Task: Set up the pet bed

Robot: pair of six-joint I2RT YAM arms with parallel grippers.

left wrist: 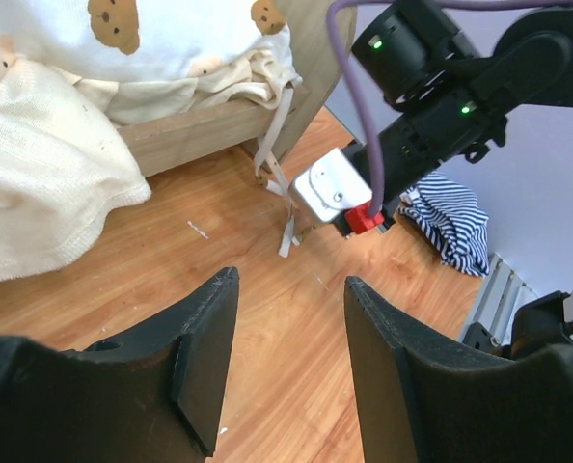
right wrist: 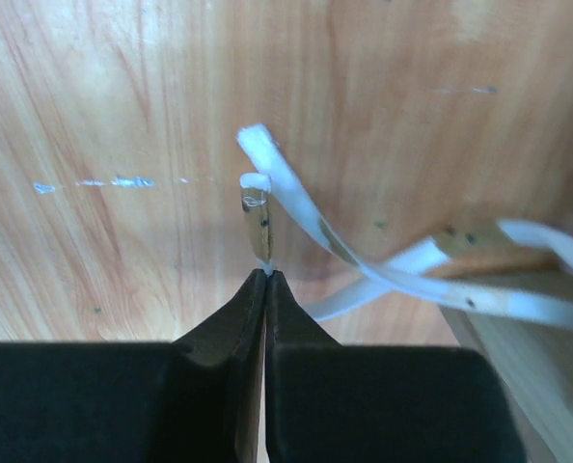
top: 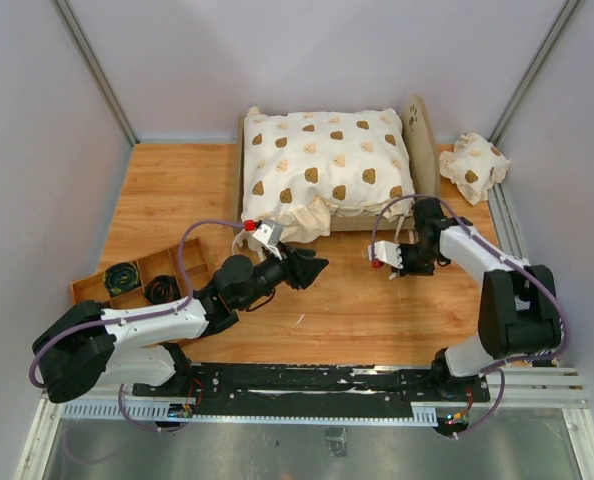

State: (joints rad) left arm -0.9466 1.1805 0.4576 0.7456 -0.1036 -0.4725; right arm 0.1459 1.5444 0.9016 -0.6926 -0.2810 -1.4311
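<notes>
Wooden tabletop [top: 177, 190] between white walls [top: 177, 60]: left gripper [left wrist: 291, 280] gapes empty, right gripper [right wrist: 265, 275] pinches a white ribbon [right wrist: 296, 207].

even bright overhead light, soft shadows, blurred wrist-view foregrounds

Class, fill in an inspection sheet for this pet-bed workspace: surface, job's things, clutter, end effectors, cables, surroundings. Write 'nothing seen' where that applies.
Surface: wooden table, faint scuffs.
Job's things: pet bed at the far edge, cream bear-print cover draped over it, one corner hanging off the front.
Clutter: small pillow right of the bed; compartment tray holding dark coils, left; striped fabric beyond the right arm.
End effectors: left end effector open, empty; right end effector shut on a ribbon tie.
Cables: purple cable looping along each arm.
Surroundings: pale walls.
</notes>
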